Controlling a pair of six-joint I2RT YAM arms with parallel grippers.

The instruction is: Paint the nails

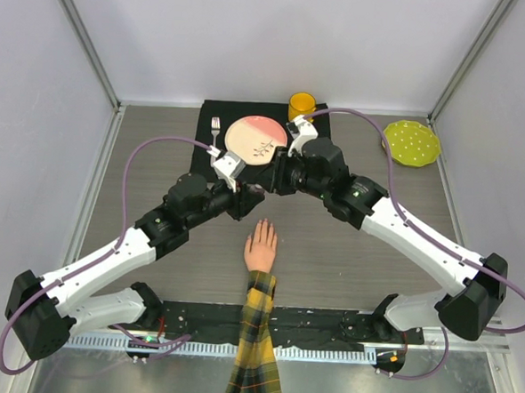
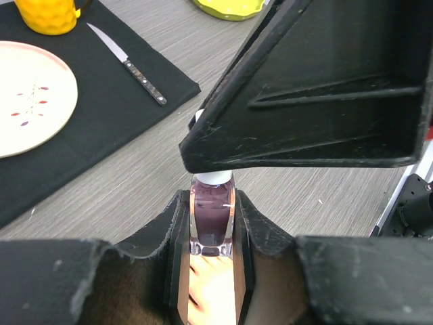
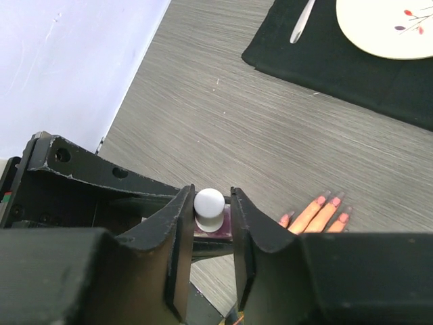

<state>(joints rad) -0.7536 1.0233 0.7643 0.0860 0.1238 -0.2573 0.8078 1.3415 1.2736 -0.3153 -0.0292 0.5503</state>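
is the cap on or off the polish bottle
On. The white cap sits on top of the purple bottle in both wrist views, with the right hand around it.

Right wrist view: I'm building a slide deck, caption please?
Right gripper flanks the white bottle cap; pink nails of the mannequin hand lie beyond.
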